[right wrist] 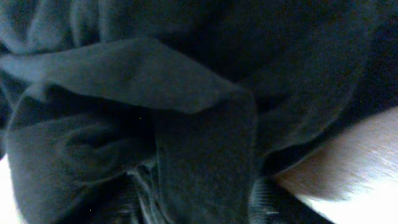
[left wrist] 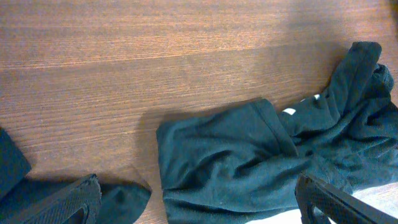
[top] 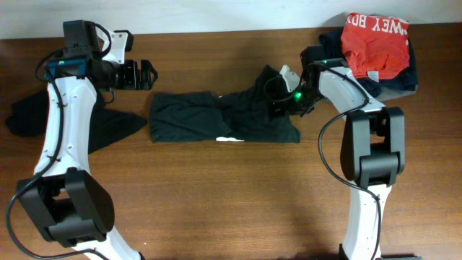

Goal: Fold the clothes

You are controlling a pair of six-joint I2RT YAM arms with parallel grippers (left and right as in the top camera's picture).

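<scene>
- Dark green shirt (top: pixel 216 119) lies crumpled mid-table, long axis left to right. Left half is fairly flat, right half bunched. A scrap of white shows at its near edge.
- Table (top: pixel 216 202): brown wood.
- Left claw (top: pixel 150 75): released, fingers spread wide, held over the wood up-left of the shirt, not touching it.
- Right claw (top: pixel 278 108): down on the shirt's bunched right end. Wrist view is filled with dark folds, and a ridge of cloth runs down between the fingers (right wrist: pixel 268 205). Cannot tell whether it is clenched on the cloth or only pressed in.
- Second dark shirt (top: pixel 29 115): left side, partly under the left arm, near the first.
- Red garment (top: pixel 375 43), white lettering, sits on a dark pile (top: pixel 401 79) at the far right corner.
</scene>
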